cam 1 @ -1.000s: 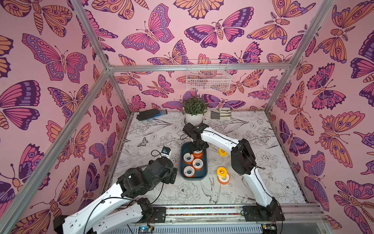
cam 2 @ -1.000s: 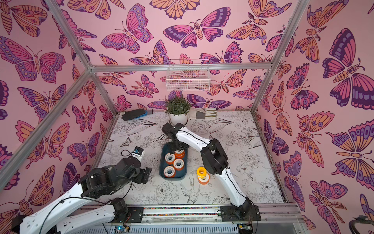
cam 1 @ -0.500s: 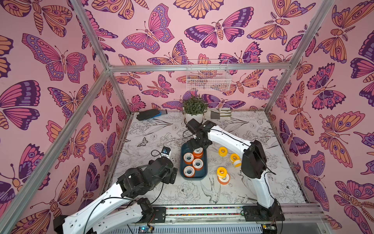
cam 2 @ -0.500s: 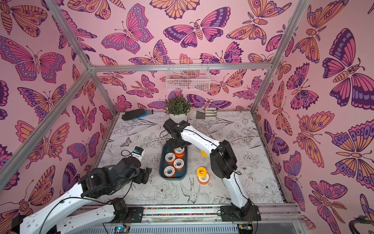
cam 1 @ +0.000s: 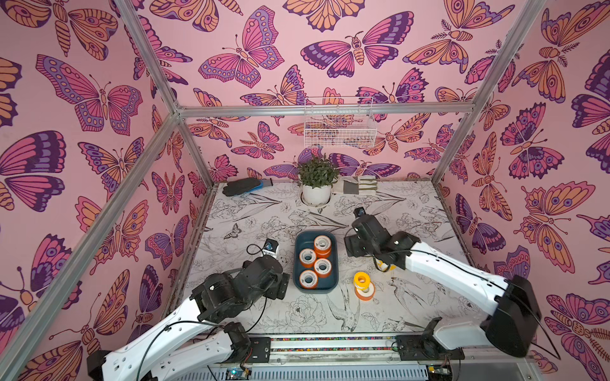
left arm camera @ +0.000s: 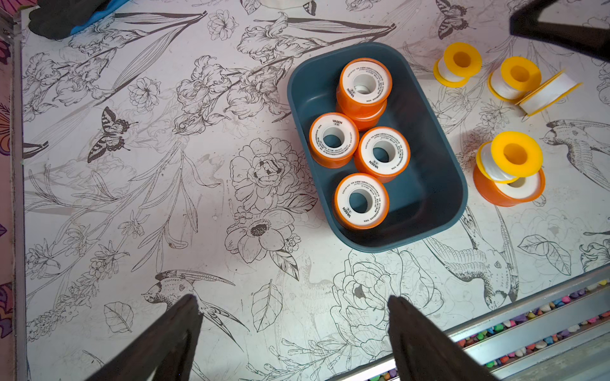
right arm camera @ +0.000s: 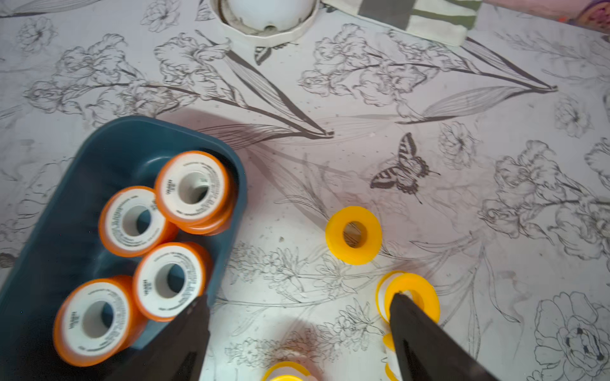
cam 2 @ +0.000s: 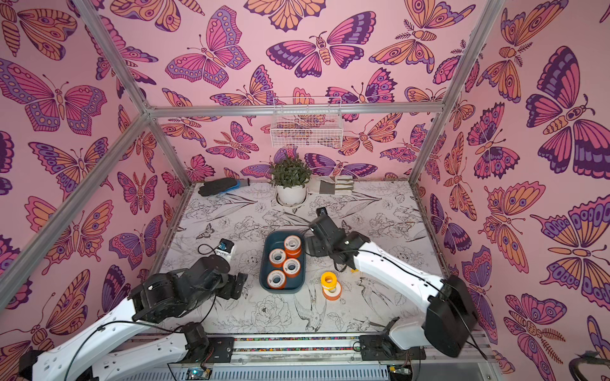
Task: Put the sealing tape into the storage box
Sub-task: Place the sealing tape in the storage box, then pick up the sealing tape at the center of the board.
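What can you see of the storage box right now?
The storage box is a shallow dark teal tray, plastic by its look, rectangular with rounded corners. It lies flat on the flower-printed table. Five orange-flanged tape spools lie in it, crowded toward one long side, one stacked on another. The rest of its floor is bare.

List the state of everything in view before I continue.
storage box: upright, holding orange spools, two of them stacked.
yellow spools: three loose on the table, one tilted.
stacked pair: yellow on orange, outside the box.
left gripper: open, empty.
right gripper: open, empty.
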{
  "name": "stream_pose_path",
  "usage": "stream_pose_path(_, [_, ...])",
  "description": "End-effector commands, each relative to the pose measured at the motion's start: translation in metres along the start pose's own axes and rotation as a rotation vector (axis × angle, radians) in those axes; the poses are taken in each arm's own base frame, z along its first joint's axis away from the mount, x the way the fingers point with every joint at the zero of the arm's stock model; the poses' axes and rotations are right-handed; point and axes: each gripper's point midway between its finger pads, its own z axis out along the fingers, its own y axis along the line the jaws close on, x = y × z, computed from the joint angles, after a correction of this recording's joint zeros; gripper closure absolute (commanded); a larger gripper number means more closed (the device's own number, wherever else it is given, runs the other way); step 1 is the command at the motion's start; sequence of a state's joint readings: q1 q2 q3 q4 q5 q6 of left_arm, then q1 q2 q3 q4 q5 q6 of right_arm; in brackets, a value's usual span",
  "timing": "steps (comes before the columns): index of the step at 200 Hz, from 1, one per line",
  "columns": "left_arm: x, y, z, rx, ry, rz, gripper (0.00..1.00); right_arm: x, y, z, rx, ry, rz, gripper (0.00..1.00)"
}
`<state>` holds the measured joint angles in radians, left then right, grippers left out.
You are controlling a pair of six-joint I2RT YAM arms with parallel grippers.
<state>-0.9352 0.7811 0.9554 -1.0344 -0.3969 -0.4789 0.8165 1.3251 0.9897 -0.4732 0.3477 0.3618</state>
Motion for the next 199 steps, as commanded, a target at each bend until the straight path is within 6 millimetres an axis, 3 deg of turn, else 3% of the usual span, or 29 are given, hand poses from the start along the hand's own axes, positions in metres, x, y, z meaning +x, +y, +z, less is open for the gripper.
stream_pose_path(1, [0.007, 0.003, 0.003, -0.019, 0.029, 0.018, 0.10, -0.003, -0.026, -0.005, 0.056, -0.171, 0.072, 0.13])
stream_pose_path(40, [0.009, -0.009, 0.005, 0.044, 0.047, 0.039, 0.15, 0.033, -0.070, -0.015, 0.135, -0.275, 0.184, 0.16])
stream_pose_path(107, [0.010, -0.039, 0.011, 0.166, 0.107, 0.062, 0.20, 0.062, -0.133, -0.042, 0.280, -0.395, 0.379, 0.17])
stream_pose_path(157, [-0.003, -0.090, 0.022, 0.298, 0.122, 0.053, 0.30, 0.068, -0.140, -0.040, 0.294, -0.380, 0.416, 0.16])
stream_pose_path(199, [-0.010, -0.174, 0.047, 0.417, 0.158, 0.156, 0.41, 0.067, -0.139, -0.039, 0.288, -0.379, 0.411, 0.16])
